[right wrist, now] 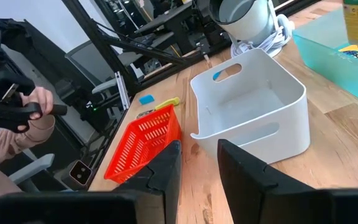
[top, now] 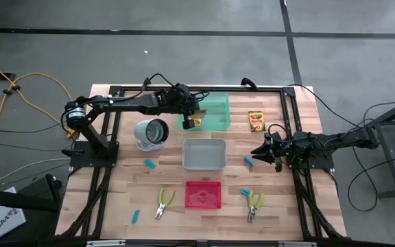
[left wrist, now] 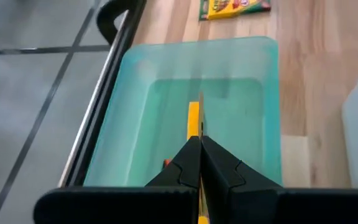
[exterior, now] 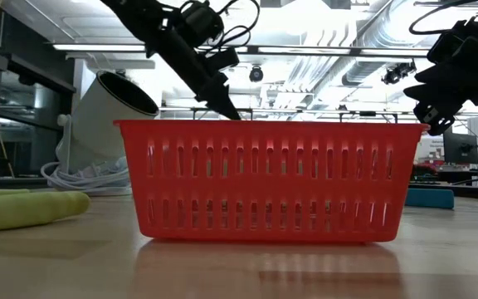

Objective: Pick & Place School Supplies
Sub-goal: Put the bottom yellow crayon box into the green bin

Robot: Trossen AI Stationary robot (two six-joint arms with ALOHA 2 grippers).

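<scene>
My left gripper (top: 192,118) hovers over the green tray (top: 214,110) at the table's far side, shut on a yellow-orange crayon box (left wrist: 193,118) seen edge-on. A second crayon box (top: 256,121) lies flat on the table right of that tray. My right gripper (top: 258,151) is open and holds nothing. It hangs over the table right of the grey tray (top: 204,154), close to a light-blue piece (top: 249,161). More blue pieces (top: 149,163) (top: 136,215) (top: 244,191) and two pliers (top: 163,202) (top: 254,204) lie on the wood. My left gripper pinches the crayon box between its two fingers (left wrist: 219,168), across the box's broad faces, at the end nearest the wrist (left wrist: 194,134). The fingers slant down from the table's left. The box is lifted clear and points down into the green tray.
The red tray (top: 204,194) sits near the table's front, between the two pliers. A white lamp-like cylinder (top: 151,134) with a cord lies left of the grey tray. A black frame (top: 290,123) borders the work area. A person's hand (right wrist: 33,106) shows beyond the table.
</scene>
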